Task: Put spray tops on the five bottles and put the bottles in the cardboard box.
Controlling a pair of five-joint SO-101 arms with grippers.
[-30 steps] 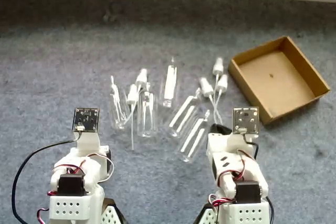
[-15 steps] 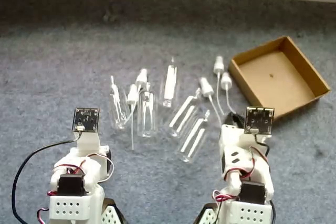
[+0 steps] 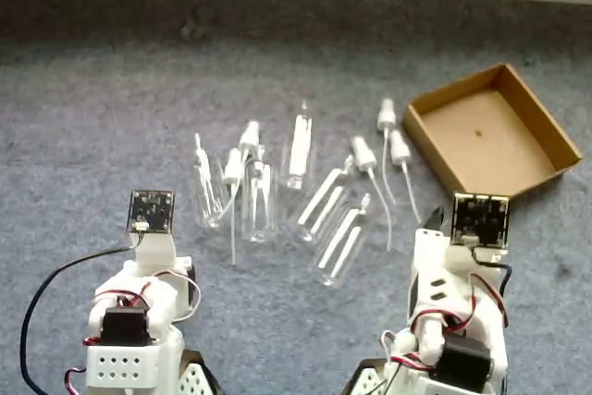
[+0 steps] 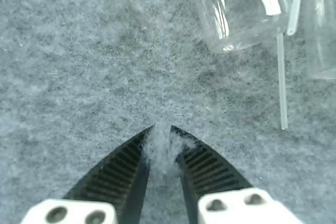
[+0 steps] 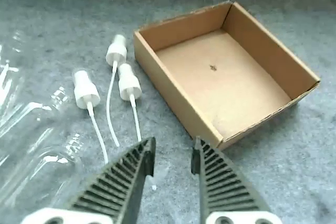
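Note:
Several clear bottles lie on the grey carpet, among them one [image 3: 208, 193], another [image 3: 259, 199] and a third [image 3: 342, 245]. White spray tops with thin tubes lie loose: two [image 3: 248, 136] among the left bottles, three [image 3: 385, 116] close to the cardboard box [image 3: 541, 127]. My right gripper [image 3: 433, 221] hovers just below the box's near corner, open a little and holding nothing. In the right wrist view its fingertips [image 5: 173, 148] frame the carpet between the spray tops [image 5: 128, 85] and the box [image 5: 163, 85]. My left gripper [image 4: 161, 129] is shut over bare carpet, short of a bottle's base [image 4: 241, 9].
The carpet runs to a dark strip at the back. A loose dip tube [image 4: 282, 82] lies between two bottles near my left gripper. Bare carpet lies left of the bottles and in front of the box.
My right arm has swung to the right, away from the lying bottles and toward the near corner of the box. The left arm has not moved.

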